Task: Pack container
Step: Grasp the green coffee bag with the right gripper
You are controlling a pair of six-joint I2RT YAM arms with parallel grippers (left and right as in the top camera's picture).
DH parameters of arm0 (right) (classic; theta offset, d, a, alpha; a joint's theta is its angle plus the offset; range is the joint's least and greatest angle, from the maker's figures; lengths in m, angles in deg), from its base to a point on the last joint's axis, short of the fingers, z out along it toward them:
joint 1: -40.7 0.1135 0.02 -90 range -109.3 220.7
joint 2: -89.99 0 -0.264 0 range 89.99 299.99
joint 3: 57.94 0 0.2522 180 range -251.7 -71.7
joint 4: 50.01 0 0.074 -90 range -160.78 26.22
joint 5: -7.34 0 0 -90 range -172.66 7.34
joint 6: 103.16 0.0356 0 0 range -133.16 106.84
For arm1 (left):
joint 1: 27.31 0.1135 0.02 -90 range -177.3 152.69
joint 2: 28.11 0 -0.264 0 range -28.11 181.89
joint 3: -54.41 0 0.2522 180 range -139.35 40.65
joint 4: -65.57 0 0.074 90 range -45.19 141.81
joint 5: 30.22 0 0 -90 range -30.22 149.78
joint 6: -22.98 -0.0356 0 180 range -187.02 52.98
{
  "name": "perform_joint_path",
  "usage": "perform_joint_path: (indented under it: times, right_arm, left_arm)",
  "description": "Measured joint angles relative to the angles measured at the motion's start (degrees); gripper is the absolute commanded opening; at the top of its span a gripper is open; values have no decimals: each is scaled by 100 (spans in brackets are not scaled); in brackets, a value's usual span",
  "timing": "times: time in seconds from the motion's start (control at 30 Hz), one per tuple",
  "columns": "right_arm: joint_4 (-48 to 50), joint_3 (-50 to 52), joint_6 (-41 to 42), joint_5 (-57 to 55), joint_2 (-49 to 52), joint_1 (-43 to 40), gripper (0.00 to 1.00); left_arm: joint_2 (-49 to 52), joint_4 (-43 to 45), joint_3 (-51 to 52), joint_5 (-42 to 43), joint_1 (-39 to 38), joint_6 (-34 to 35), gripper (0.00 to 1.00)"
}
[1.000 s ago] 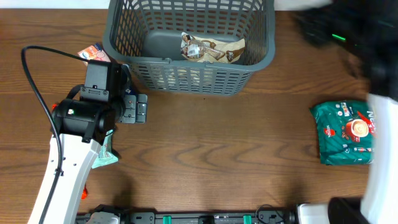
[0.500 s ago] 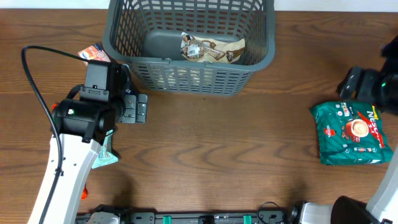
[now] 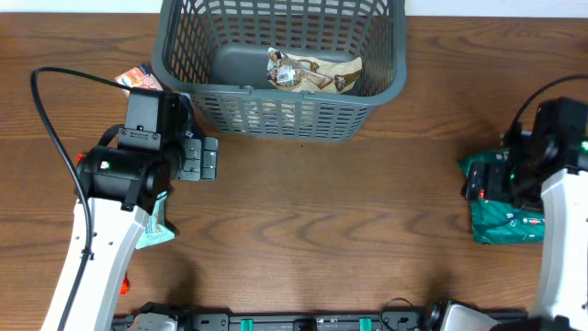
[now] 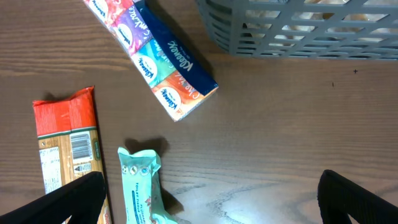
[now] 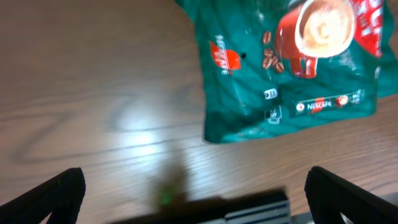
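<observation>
The container [image 3: 386,87] is a dark grey lattice basket at the top middle, with a beige snack pack [image 3: 312,72] inside; its corner also shows in the left wrist view [image 4: 292,31]. My left gripper [image 3: 204,161] is open and empty, high above the table just left of the basket's front corner [image 4: 211,208]. My right gripper [image 3: 478,186] is open and empty at the left edge of a green Nescafe coffee pack [image 3: 505,216]. In the right wrist view that pack [image 5: 292,68] lies just beyond the wide-spread fingers [image 5: 196,202].
Left of the basket lie a colourful Kleenex tissue pack [image 4: 165,59], a red and brown pack [image 4: 65,149] and a mint green pack [image 4: 142,190]. In the overhead view the Kleenex pack [image 3: 136,75] and the mint pack [image 3: 156,228] peek out beside my left arm.
My right arm has swung in from the upper right, down to the green coffee pack. The left arm and the packs have not moved.
</observation>
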Motion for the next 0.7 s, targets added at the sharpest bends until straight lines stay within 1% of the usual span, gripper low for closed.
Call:
perform_joint_path:
  times: [0.13, 0.27, 0.4, 0.7]
  right_arm:
    - [704, 704, -170, -203, 278, -260, 99]
    - [1119, 1069, -212, -411, 684, -439, 99]
    - [1467, 1139, -214, -566, 1084, -511, 99]
    - [2653, 1139, -223, -1040, 1703, -511, 99]
  left_arm:
    - [0, 7, -2, 0, 0, 0, 99]
    - [0, 2, -2, 0, 0, 0, 99]
    - [0, -13, -2, 0, 0, 0, 99]
    - [0, -50, -2, 2, 0, 0, 99]
